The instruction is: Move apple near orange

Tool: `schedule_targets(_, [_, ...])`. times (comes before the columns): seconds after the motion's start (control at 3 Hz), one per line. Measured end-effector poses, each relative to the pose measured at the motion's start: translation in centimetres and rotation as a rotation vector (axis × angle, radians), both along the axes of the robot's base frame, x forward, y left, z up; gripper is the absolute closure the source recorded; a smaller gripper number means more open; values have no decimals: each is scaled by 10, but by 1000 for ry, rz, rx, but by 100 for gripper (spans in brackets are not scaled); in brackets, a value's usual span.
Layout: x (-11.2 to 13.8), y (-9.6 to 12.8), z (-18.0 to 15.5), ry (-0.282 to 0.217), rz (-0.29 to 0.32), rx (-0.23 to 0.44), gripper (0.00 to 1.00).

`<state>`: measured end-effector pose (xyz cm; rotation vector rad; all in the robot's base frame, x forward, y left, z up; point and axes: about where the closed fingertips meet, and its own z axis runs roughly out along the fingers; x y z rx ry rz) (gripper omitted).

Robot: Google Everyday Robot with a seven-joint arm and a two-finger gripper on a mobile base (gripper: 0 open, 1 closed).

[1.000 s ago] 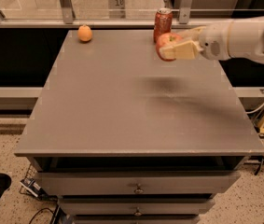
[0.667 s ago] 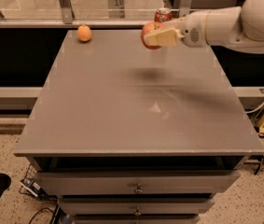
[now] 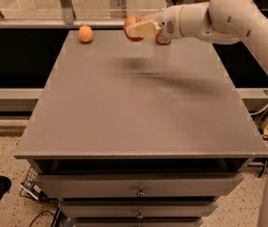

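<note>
Half the gap is gone already: the orange [image 3: 85,33] hasn't budged, and the apple [image 3: 133,19] now hangs in the air not far to its right. It's clamped tight in the gripper [image 3: 136,30], which has swung it away from the can [image 3: 162,39] farther right of the orange. I'd say only a short carry and a set-down beside the orange are left.
</note>
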<state>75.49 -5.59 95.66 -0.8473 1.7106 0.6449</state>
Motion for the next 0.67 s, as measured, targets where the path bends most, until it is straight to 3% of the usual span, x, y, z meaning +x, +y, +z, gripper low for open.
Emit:
schedule_targets(0.33, [16, 2, -3, -3, 2, 5, 100])
schedule_targets(0.67, [62, 9, -12, -13, 5, 17, 100])
